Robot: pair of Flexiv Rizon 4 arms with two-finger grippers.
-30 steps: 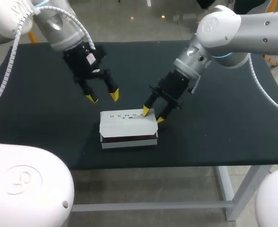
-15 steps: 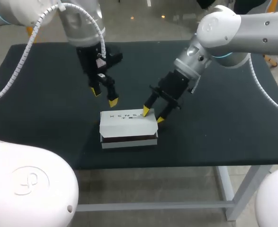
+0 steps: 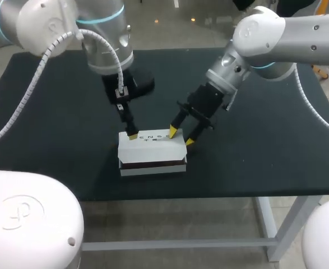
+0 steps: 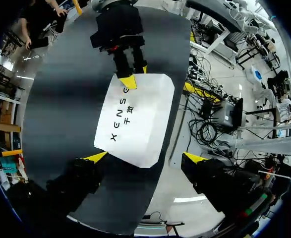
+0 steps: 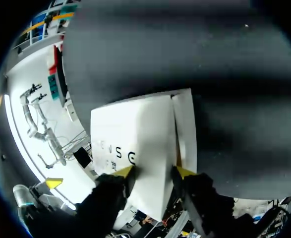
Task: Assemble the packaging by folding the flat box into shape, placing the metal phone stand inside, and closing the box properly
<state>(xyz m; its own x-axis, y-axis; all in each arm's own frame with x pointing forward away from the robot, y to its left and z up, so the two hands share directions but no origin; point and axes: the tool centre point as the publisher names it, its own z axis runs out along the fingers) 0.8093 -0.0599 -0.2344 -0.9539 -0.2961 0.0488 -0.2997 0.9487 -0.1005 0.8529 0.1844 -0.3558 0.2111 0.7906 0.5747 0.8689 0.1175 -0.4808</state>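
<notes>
Box position: white box (image 3: 152, 152) near the front edge of the table (image 3: 52, 140), about mid-width, folded into shape and standing on its base.
Box front: dark band visible between lid and base along the near face; judged not yet fully seated.
Lid: lid (image 3: 150, 142) lying flat over the top, printed face up.
Phone stand: not visible in any view; cannot tell whether inside.
Left gripper: left gripper (image 4: 146, 157) over the far left corner of the lid, fingers wide apart, both yellow tips clear of the box; nothing clamped.
Right gripper: right gripper (image 3: 181, 137) at the far right corner, fingers apart, one tip on the lid and the other down against the box's right side; holding the corner between them, as judged.
Done: folding complete; lid brought down.
Left: final press or tuck to close the front gap, as judged; loading of the stand unconfirmed.
</notes>
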